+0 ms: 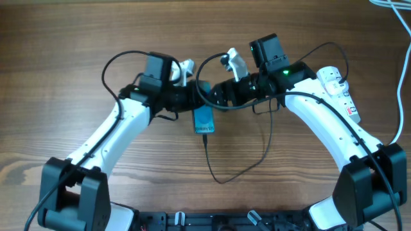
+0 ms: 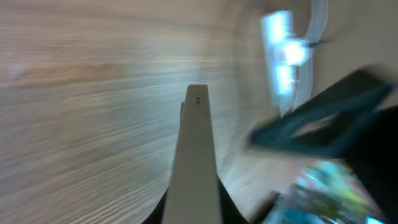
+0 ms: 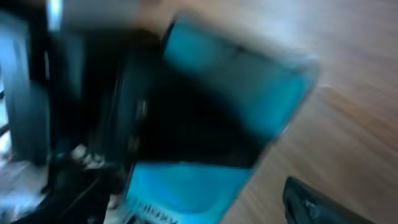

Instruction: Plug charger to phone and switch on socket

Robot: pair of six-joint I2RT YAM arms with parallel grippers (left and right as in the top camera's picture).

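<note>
The phone (image 1: 204,120) is held above the table in the middle, teal screen up, its far end hidden under both grippers. The charger (image 1: 221,180), a thin black cable, meets the phone's near edge, loops toward me and runs up under the right arm. The socket (image 1: 338,90) lies at the far right beside that arm. My left gripper (image 1: 191,96) is shut on the phone's far end. My right gripper (image 1: 216,96) hangs open over the phone (image 3: 236,93), with one dark finger (image 3: 317,202) off the phone's right edge.
Both wrist views are blurred by motion. The socket's thick white cord (image 1: 403,96) runs along the table's right edge. Black arm cables arch above both wrists. The arm bases stand at the near corners.
</note>
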